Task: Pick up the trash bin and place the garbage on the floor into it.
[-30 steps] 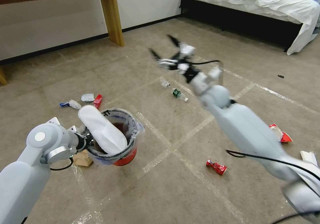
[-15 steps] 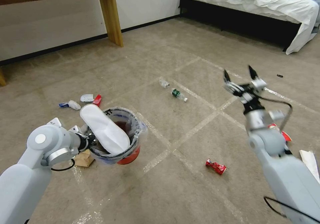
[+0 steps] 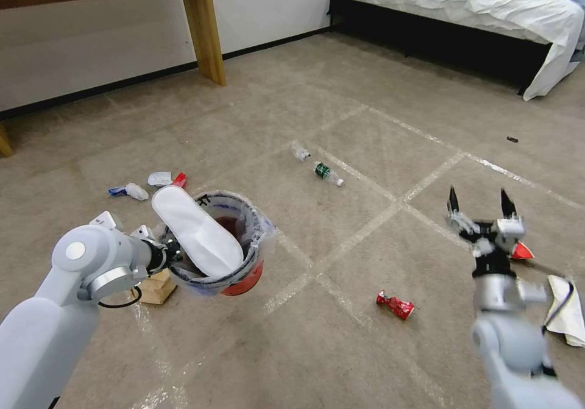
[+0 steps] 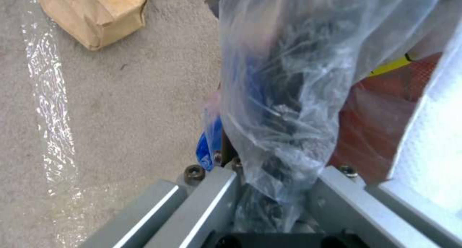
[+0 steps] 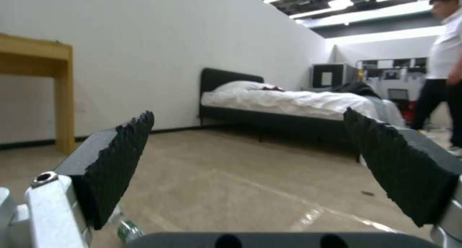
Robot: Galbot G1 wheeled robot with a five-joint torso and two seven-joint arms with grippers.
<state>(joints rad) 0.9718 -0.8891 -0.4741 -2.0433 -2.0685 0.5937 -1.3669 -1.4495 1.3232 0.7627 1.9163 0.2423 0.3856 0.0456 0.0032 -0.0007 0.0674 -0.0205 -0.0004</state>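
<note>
The trash bin [image 3: 245,280], a red bucket with a crinkly clear liner, hangs just above the floor [image 3: 341,80] at the left. My left gripper [image 3: 168,256] is shut on its rim. In the left wrist view the gripper [image 4: 274,190] pinches the bag and the bin wall [image 4: 380,107]. A flat white slipper [image 3: 196,231] leans out of the bin. My right gripper [image 3: 480,205] stands open and empty, fingers pointing up, over the carpet at the right. On the floor lie a crushed red can [image 3: 395,305], a green-labelled bottle [image 3: 328,173] and a clear bottle [image 3: 300,151].
A red-and-white wrapper [image 3: 521,251] and white paper [image 3: 567,311] lie by the right arm. Small litter [image 3: 159,178] sits behind the bin, a brown paper lump [image 3: 156,287] beside it. A wooden table leg [image 3: 207,28] and a bed [image 3: 463,7] border the far floor.
My right arm swung from the far middle of the floor round to the near right, its gripper still open. The bin in my left gripper shifted slightly rightward.
</note>
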